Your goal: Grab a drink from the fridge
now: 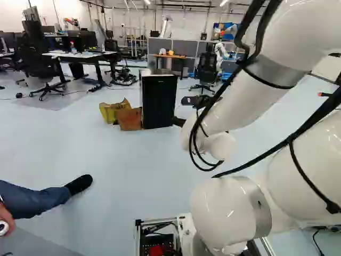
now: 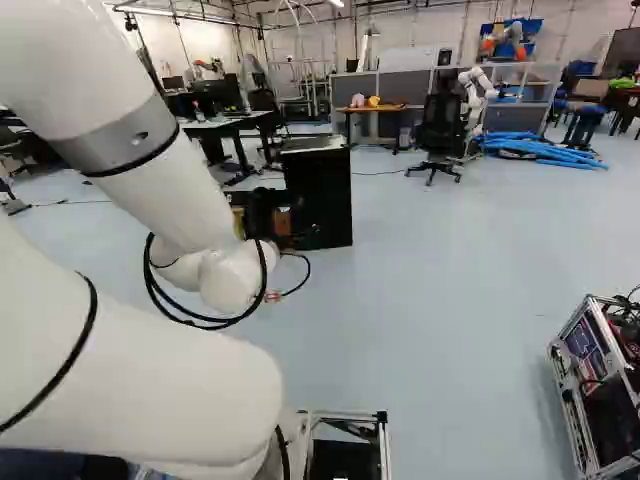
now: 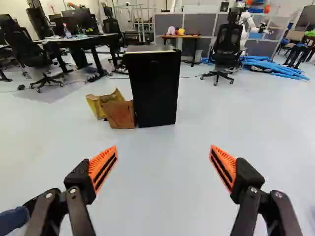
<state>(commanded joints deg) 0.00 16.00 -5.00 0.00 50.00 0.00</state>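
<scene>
While the tool (image 1: pixel 180 111) gapes wide, holding nothing, the fridge (image 3: pixel 155 91) stands upright, black and boxy, its top edge pale.

I am looking into a big robot lab. At the upper left of the left base view I see a white-topped desk (image 1: pixel 68 54) with dark screens (image 1: pixel 80 41) and a black chair (image 1: pixel 35 63). At the upper right of the right base view, another robot (image 2: pixel 474 86) stands by low grey walls (image 2: pixel 400 88), near long blue tubes (image 2: pixel 545 151). A metal frame (image 2: pixel 567 380) full of wires sits at the lower right.
</scene>
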